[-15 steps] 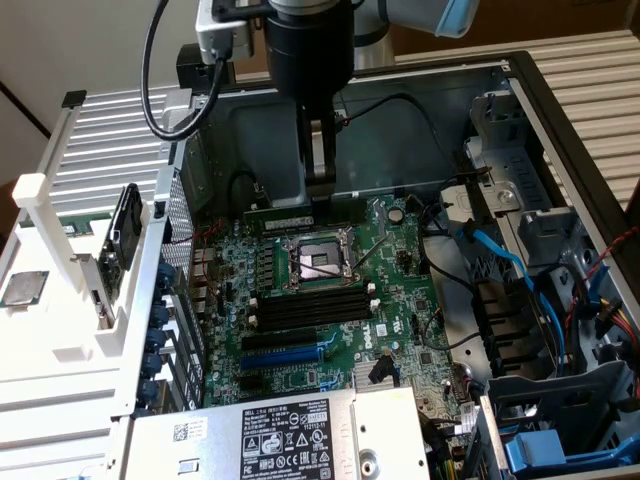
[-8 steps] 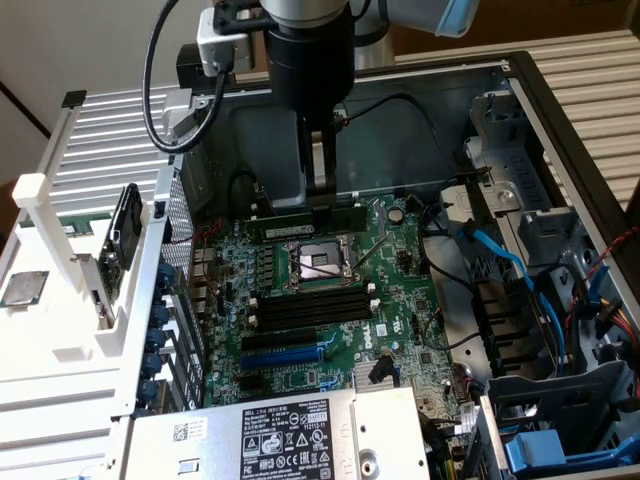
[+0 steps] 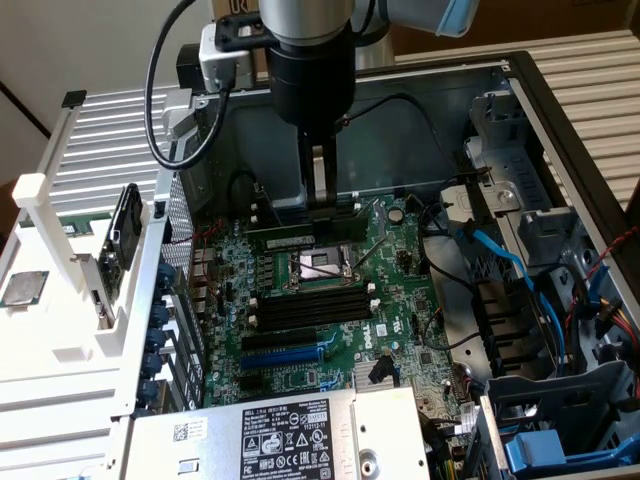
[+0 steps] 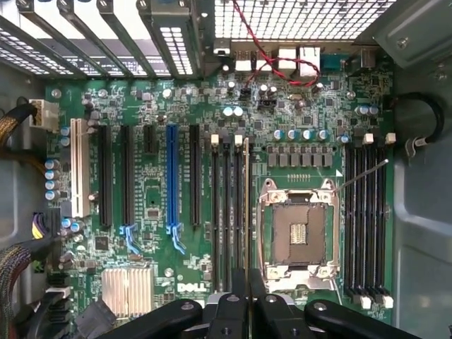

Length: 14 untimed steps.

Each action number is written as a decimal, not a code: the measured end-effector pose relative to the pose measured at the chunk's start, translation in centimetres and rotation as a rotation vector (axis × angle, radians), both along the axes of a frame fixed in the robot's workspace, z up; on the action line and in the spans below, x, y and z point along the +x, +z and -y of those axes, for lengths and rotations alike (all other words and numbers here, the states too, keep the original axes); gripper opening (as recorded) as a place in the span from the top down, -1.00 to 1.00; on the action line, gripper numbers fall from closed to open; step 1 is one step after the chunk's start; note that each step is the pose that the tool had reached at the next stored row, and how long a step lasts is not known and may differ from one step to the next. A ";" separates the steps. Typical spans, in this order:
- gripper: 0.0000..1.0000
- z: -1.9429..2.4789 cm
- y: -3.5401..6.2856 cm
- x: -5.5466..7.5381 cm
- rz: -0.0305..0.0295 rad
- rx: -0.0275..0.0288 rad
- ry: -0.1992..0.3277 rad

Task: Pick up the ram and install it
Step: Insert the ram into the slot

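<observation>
Gripper (image 3: 320, 203) jaws clamped on the top edge of the ram (image 3: 292, 236). The stick is level, running from the exterior view's left to its right. It hangs above the motherboard (image 3: 400, 300), just short of the CPU socket (image 3: 322, 266) (not seated). In the wrist view it is edge-on (image 4: 246, 212), between the empty memory slots (image 4: 226, 212) and the socket.

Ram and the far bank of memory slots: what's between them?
The CPU socket lies between the ram held in the gripper and that bank of memory slots, shown in both views.
</observation>
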State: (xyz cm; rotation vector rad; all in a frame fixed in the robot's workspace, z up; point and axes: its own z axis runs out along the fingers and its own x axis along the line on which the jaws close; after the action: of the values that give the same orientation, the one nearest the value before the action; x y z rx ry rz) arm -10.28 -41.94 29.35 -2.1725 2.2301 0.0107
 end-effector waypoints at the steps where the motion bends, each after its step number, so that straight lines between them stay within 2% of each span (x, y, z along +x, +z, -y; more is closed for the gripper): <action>1: 0.76 0.00 -0.10 0.0 -0.0001 -0.0029 0.000; 4: 0.76 0.00 -0.32 0.0 -0.0001 -0.0192 0.000; 5: 0.76 0.00 -0.44 0.0 0.0000 -0.0230 0.000; 11: 0.76 0.06 -1.22 0.0 0.0001 -0.0219 0.000; 13: 0.76 0.10 -1.58 0.0 0.0003 -0.0196 0.000; 14: 0.76 0.23 -1.80 0.0 0.0001 -0.0153 0.000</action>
State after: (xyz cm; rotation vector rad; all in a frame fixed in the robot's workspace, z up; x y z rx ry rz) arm -10.26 -42.17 27.55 -2.1801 2.2375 -0.0065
